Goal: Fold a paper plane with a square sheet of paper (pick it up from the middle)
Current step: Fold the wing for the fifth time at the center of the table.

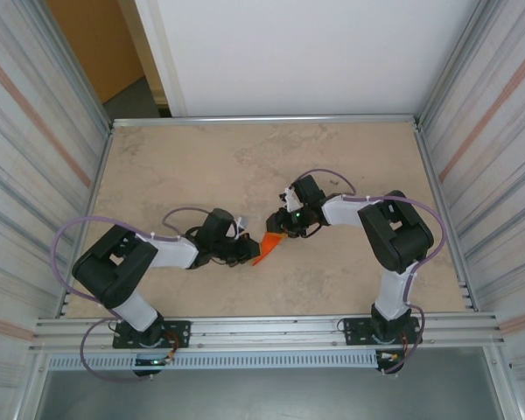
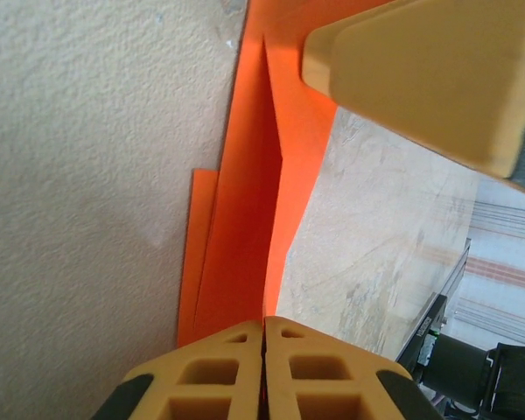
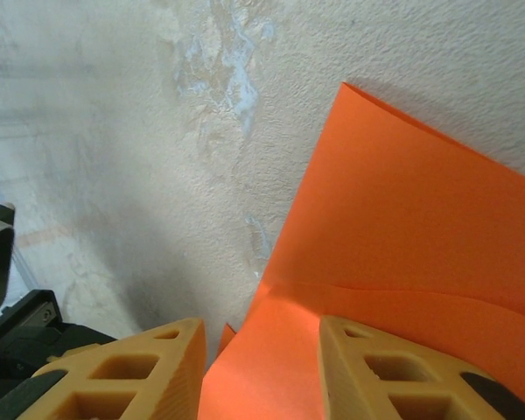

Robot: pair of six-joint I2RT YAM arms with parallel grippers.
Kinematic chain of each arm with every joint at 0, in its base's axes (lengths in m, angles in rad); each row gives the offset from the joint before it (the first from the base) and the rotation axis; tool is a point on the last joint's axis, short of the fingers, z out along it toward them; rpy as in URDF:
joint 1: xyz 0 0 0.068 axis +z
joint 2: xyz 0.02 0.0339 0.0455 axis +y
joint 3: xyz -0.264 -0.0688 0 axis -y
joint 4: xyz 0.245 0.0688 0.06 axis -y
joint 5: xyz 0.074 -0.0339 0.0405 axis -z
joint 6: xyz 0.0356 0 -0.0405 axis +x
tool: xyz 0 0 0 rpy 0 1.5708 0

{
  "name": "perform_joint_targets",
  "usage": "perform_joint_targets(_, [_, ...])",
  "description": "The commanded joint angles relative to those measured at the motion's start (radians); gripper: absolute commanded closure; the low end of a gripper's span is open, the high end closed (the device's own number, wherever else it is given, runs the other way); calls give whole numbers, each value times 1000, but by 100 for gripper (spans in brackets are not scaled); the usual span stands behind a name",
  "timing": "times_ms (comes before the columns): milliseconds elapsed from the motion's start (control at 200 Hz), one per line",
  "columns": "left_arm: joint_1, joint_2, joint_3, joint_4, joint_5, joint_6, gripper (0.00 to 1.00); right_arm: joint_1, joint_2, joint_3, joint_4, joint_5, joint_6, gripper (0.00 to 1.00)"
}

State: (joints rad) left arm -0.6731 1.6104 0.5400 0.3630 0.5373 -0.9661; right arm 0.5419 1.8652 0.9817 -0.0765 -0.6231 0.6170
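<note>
Centrally on the beige counter (image 1: 201,166), between the two arms, lies the orange paper (image 1: 268,248), already creased into a narrow layered strip. In the top view it sits a little nearer the front edge than the back, with the left tool (image 1: 245,252) at its left side and the right tool (image 1: 283,232) at its upper right end.

From the left wrist, the left tool (image 2: 262,325) has its two yellow fingers (image 2: 201,372) pressed flat together, and the paper (image 2: 254,219) runs straight down into the seam between them, so it pinches the sheet at a fold. Several layers show here: a long central crease, a brighter flap to the right, and a narrower strip peeking out at the left against the counter (image 2: 79,175). One pale finger of the right tool (image 2: 429,70) sits over the far end of the paper.

From the right wrist, the right tool (image 3: 261,328) stands spread, one finger (image 3: 122,376) above bare counter (image 3: 114,131) and the other above the paper (image 3: 402,245). The sheet's corner rises slightly off the surface, throwing a shadow, and a soft crease crosses it. Whether these fingers touch the paper cannot be told.
</note>
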Motion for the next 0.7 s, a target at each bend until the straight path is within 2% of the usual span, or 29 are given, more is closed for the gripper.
perform_joint_targets(0, [7, 14, -20, -21, -12, 10, 92, 6, -68, 23, -26, -10, 1, 61])
perform_joint_targets(210, [4, 22, -35, -7, -23, 6, 92, 35, -158, -14, -26, -12, -12, 60])
perform_joint_targets(496, [-2, 31, -46, 14, -30, 4, 92, 108, -247, -109, -32, 91, -4, 61])
perform_joint_targets(692, [-2, 32, -48, 19, -31, 3, 92, 150, -248, -125, -31, 152, 7, 63])
